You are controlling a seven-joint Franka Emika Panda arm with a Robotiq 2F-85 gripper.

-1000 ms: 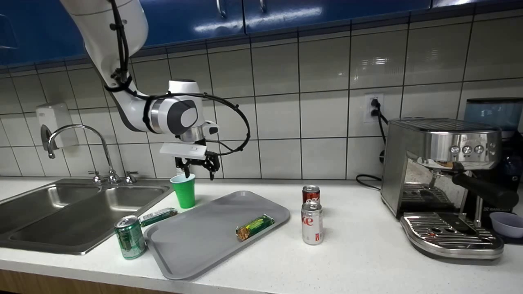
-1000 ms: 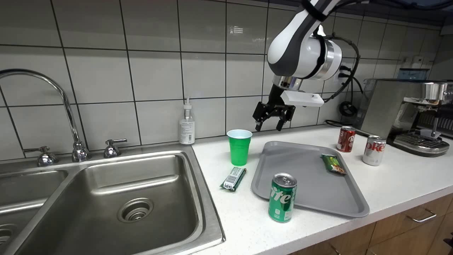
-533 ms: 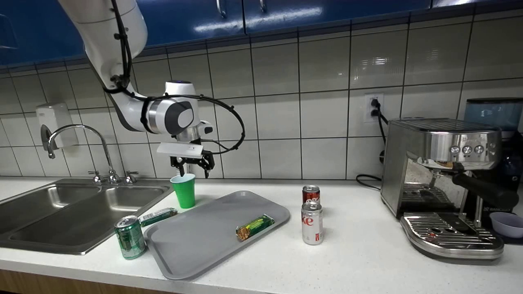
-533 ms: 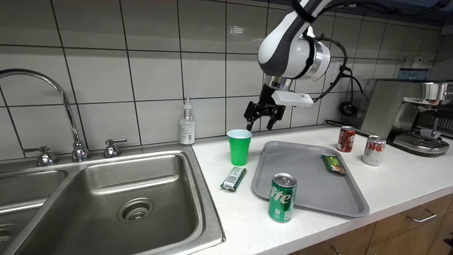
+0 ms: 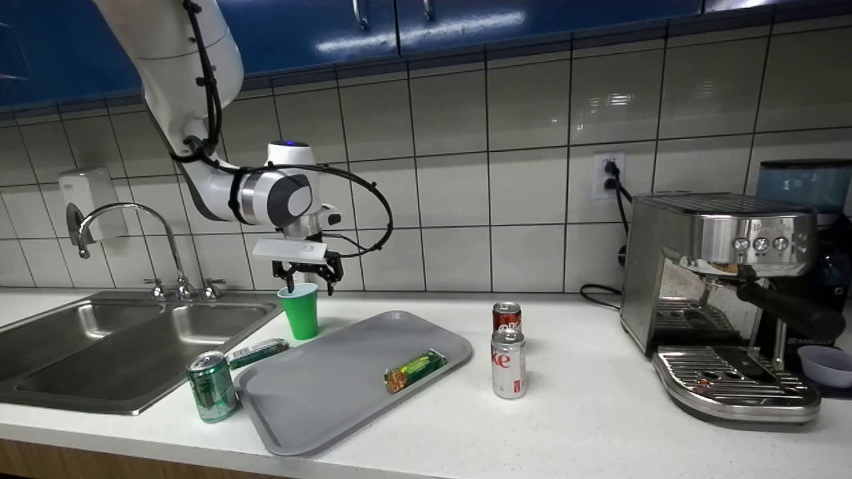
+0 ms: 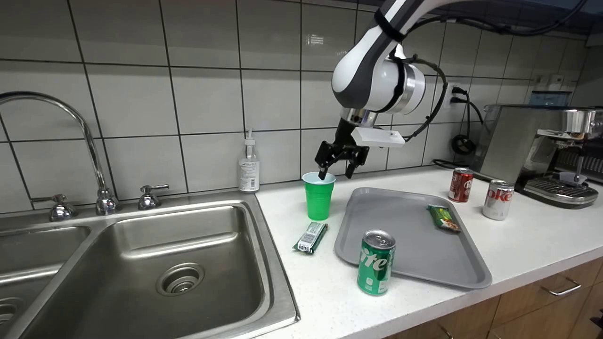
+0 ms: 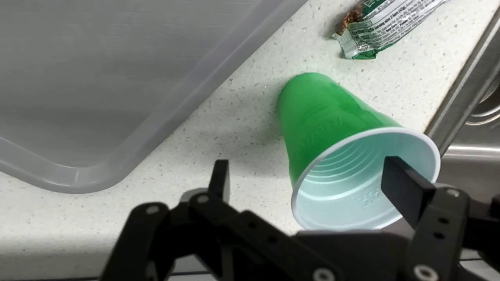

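Note:
The green cup (image 5: 301,318) with a pale inside stands upright on the counter, between sink and tray. My gripper (image 6: 335,177) points down right at its rim, jaws spread wide with nothing gripped. In the wrist view one finger (image 7: 406,187) overlaps the cup's mouth, while the opposite finger (image 7: 220,177) is outside it, over bare counter. Whether the first fingertip dips below the rim, I cannot tell. Close to the cup's base lies a green-and-white wrapped bar (image 6: 311,238). A grey tray (image 5: 333,379) lies beside the cup and carries another green wrapped bar (image 5: 416,370).
A green can (image 6: 376,262) stands by the tray's near corner. Past the tray are a red can (image 6: 460,185) and a silver can (image 6: 498,200). The steel sink (image 6: 278,282), a pump bottle (image 6: 249,172), the tiled wall and a coffee machine (image 5: 719,233) surround the counter.
The gripper has moved sideways toward the sink and dropped a little, bringing one finger over the cup's rim. Its jaws have stayed spread; cup, bars, cans and tray have not moved.

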